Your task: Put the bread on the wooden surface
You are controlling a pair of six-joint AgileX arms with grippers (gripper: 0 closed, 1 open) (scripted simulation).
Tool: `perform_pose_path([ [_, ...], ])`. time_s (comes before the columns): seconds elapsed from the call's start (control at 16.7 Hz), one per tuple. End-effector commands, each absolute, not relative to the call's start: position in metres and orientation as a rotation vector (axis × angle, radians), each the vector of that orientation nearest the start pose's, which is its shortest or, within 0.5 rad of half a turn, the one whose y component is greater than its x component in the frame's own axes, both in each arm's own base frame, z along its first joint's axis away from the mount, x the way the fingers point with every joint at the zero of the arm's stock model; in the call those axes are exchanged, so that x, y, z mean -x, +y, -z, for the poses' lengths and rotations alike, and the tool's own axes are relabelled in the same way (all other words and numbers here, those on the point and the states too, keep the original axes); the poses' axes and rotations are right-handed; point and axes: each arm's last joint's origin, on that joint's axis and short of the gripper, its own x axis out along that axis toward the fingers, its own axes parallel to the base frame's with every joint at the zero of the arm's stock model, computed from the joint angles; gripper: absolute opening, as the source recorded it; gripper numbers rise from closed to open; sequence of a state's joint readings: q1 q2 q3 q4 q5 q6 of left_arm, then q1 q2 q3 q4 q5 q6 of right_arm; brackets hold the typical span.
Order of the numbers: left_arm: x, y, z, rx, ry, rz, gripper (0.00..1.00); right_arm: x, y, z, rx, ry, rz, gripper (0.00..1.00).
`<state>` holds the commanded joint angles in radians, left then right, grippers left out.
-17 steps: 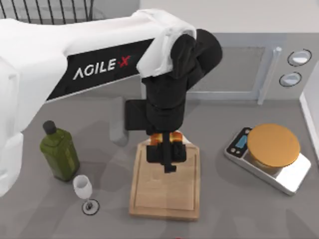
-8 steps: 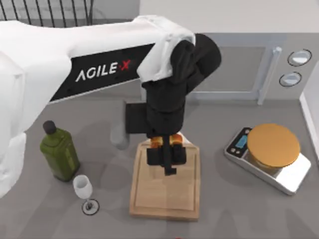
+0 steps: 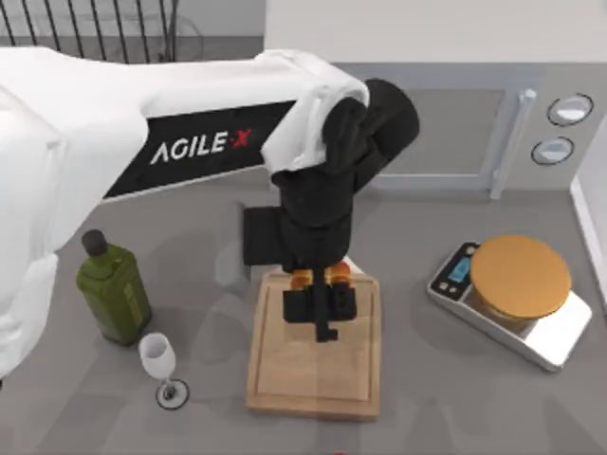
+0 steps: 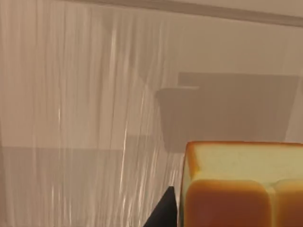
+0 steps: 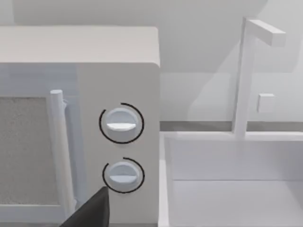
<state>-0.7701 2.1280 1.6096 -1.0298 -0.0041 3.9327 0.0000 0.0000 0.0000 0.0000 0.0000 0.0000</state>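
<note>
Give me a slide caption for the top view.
Left pincer holds bread above the cutting board.

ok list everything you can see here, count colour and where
bread: one, golden-orange, held over the board's far end
cutting board: one, light wood, table centre
oil bottle: one, green with black cap, table left
wine glass: one, clear, beside the bottle
kitchen scale: one, silver with tan disc, table right
microwave: one, white, two dials, at the back
sink: one, white, right of the microwave
left gripper: black, fingers shut on the bread
right gripper: dark, facing the microwave
</note>
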Motion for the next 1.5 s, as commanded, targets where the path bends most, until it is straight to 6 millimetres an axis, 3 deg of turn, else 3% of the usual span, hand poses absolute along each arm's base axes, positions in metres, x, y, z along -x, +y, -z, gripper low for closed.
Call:
perform_pose_path([
  [0.3, -0.296, -0.282, -0.139, 1.215, 1.195, -1.223, 0.0, -0.106, -0.001, -0.16, 0.0, 0.0, 0.0, 1.0],
  [0.54, -0.296, -0.282, -0.139, 1.215, 1.195, -1.223, 0.0, -0.106, -0.001, -0.16, 0.0, 0.0, 0.0, 1.0],
  [1.32, -0.296, -0.282, -0.139, 1.215, 1.195, -1.223, 0.98, -0.106, -0.001, -0.16, 0.0, 0.0, 0.0, 1.0],
  [1.5, -0.296, -0.282, -0.139, 1.215, 1.195, -1.223, 1.0, -0.106, -0.001, -0.16, 0.0, 0.0, 0.0, 1.0],
])
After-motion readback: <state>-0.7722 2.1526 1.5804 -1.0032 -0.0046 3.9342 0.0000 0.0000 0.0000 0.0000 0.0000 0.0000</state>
